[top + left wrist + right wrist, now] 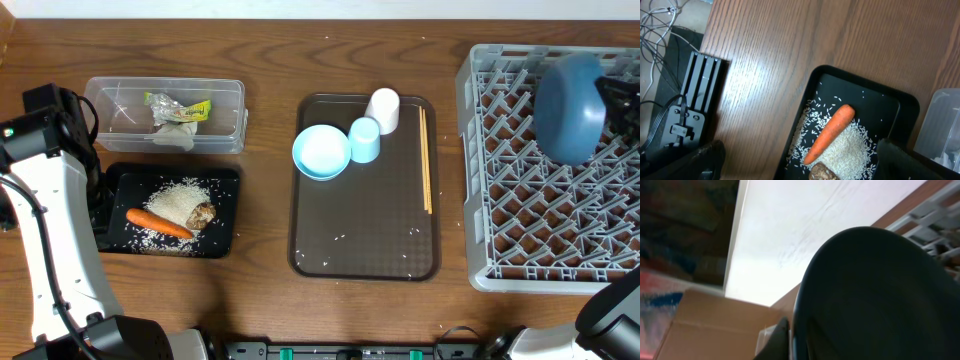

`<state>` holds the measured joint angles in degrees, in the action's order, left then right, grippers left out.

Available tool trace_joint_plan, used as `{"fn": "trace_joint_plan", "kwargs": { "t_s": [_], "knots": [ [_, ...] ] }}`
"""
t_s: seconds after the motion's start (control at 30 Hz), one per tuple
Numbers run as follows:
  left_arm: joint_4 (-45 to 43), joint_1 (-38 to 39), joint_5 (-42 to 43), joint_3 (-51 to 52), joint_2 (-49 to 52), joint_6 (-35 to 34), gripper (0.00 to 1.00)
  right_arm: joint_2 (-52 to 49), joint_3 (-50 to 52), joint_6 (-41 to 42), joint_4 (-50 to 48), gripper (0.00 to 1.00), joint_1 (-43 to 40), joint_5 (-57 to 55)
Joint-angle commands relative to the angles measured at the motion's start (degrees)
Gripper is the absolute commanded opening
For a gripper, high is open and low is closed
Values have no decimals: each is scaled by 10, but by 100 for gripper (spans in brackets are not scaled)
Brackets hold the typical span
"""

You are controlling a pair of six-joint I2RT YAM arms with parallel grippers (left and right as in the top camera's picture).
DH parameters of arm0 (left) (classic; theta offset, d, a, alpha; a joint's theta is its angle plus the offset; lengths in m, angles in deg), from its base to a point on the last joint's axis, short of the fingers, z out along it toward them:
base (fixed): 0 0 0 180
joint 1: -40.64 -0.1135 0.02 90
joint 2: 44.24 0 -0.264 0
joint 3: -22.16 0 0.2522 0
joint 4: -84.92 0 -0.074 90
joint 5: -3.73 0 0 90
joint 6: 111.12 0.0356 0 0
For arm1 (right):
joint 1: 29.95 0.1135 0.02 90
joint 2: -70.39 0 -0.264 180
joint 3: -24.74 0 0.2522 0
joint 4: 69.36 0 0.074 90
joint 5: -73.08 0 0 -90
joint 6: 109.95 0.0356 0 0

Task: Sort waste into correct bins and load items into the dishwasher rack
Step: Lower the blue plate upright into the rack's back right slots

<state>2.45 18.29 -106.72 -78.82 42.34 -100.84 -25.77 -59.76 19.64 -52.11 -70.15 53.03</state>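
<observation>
The left gripper (800, 167) hangs with jaws spread wide and empty over the black tray (228, 185) by the desk's left edge, where we see the carrot (158, 222) lying on rice (180, 200). At the right edge the dark-blue plate (568, 95) stands on its rim in the rack (520, 260), at the jaws of the right gripper (610, 100) (they are nearly closed). Between them the brown serving tray (365, 240) carries a bowl (321, 151), light-blue cup (364, 139), white cup (383, 110) and chopsticks (426, 160).

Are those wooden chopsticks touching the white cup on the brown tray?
Apart. The overhead view shows a strip of bare brown tray between the white cup and the chopsticks.
</observation>
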Motion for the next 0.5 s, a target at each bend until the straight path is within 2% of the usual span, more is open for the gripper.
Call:
{"fn": "trace_joint_plan", "kwargs": {
  "t_s": [0.0,0.07,0.17,0.2,0.27,0.33,0.47],
  "knots": [
    [4,-2,-5,1,3,-7,98,-2,-12,2,0,16,-17,-5],
    [4,-2,-5,1,3,-7,98,-2,-12,2,1,23,-26,-5],
    [4,-2,-5,1,3,-7,98,-2,-12,2,2,46,-34,-2],
    [4,-2,-5,1,3,-7,98,-1,-12,2,2,57,-34,-1],
    [4,-2,-5,1,3,-7,98,0,-12,2,2,68,-33,-1],
    [4,-2,-5,1,3,-7,98,0,-12,2,2,75,-33,-2],
    [4,-2,-5,1,3,-7,98,0,-12,-5,2,77,-33,-17]
  ]
}}
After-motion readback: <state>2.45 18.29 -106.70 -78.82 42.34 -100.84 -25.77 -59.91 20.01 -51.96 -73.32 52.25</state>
